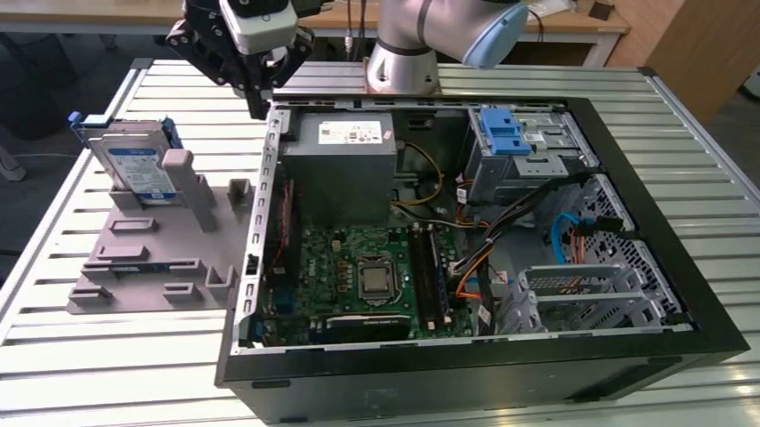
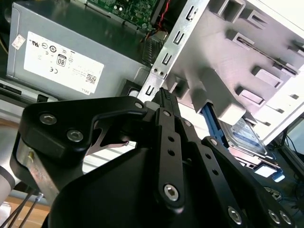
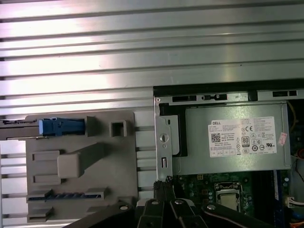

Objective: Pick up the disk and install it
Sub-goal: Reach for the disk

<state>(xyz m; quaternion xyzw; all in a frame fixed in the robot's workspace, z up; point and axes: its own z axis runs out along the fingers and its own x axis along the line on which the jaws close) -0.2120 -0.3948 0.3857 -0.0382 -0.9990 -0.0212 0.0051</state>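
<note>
The disk (image 1: 131, 165) stands on edge in a grey plastic holder (image 1: 155, 258) on the table, at the exterior view's left of the open computer case (image 1: 475, 356). Its blue-and-white label and blue side rails show. In the first wrist view the disk (image 3: 61, 126) appears edge-on as a blue strip, and in the second wrist view the disk (image 2: 247, 135) shows behind the holder's posts. My gripper (image 1: 258, 108) hangs above the case's back corner, between the disk and the power supply. The gripper (image 2: 164, 92) (image 3: 164, 183) is shut, fingertips together, holding nothing.
Inside the case lie the grey power supply (image 1: 344, 169), the motherboard (image 1: 368, 276), a drive cage with a blue latch (image 1: 511, 133) and a metal bay (image 1: 582, 294) at the front. Loose cables run between them. The table is ribbed metal (image 1: 119, 356).
</note>
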